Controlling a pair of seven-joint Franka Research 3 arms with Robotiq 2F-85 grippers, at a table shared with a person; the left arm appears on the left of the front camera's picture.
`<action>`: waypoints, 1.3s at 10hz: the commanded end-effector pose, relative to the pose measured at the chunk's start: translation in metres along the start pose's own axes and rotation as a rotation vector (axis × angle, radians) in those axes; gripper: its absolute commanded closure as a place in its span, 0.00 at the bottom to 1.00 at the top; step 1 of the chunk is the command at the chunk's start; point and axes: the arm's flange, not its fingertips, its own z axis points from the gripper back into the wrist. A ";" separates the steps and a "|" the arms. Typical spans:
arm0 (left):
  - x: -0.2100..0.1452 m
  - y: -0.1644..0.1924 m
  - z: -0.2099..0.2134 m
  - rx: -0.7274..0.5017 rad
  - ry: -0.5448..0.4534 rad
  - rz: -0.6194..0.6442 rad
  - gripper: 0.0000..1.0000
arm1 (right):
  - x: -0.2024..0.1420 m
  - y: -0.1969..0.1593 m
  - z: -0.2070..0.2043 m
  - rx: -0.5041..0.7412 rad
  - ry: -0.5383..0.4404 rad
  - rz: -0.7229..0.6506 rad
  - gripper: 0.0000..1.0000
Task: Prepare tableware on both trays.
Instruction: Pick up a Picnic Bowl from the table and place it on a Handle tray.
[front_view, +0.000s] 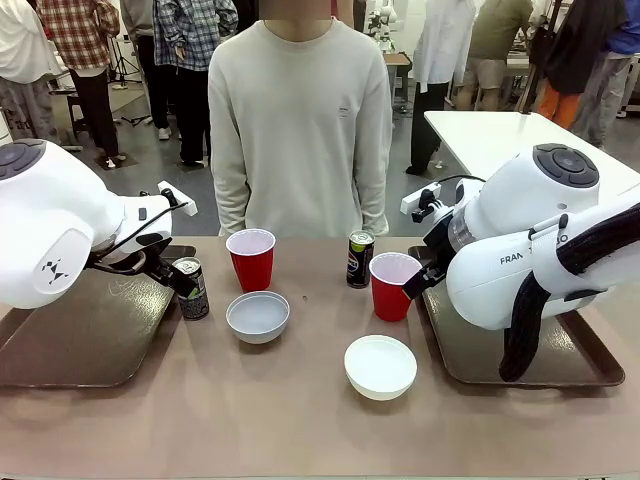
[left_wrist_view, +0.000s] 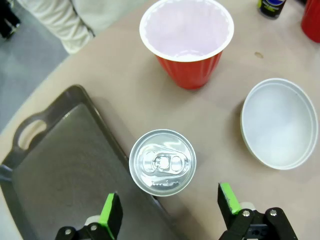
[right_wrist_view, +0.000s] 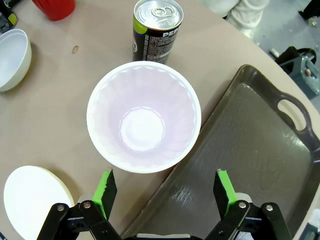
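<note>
Counting from the largest item down: one table, brown-topped, with a person standing at the middle of its far edge.

Two trays. The left tray lies at the table's left end and the right tray at its right end.

Two bowls. The left bowl sits near the middle. The right bowl is nearer the robot's edge and apart from it.

Two cups, both upright. The left cup stands just behind the left bowl, and the right cup just beside the right tray's inner rim.

Two cans, both upright. The left can stands at the left tray's inner rim (contact cannot be confirmed), and the far can stands between the two cups.

All six pieces stand on the table between the trays. Open tabletop runs along the robot's edge in front of the bowls, and between the left can and the left bowl.

Left gripper: fingers apart, holding nothing. The left can stands just ahead of the tips, between the lines of the two fingers.

Right gripper: fingers apart, holding nothing. The right cup's mouth lies centred between them, just ahead of the tips, and the right tray's rim passes between the two tips.
</note>
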 end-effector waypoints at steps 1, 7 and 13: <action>0.000 0.000 0.000 0.000 0.000 0.000 0.00 | 0.000 0.000 0.000 0.000 0.000 0.000 0.00; -0.072 -0.028 0.100 -0.120 0.182 -0.058 0.00 | -0.048 0.051 0.082 0.097 0.168 -0.056 0.00; -0.121 -0.043 0.139 -0.125 0.299 0.002 0.00 | -0.025 0.059 0.122 0.146 0.367 -0.134 0.00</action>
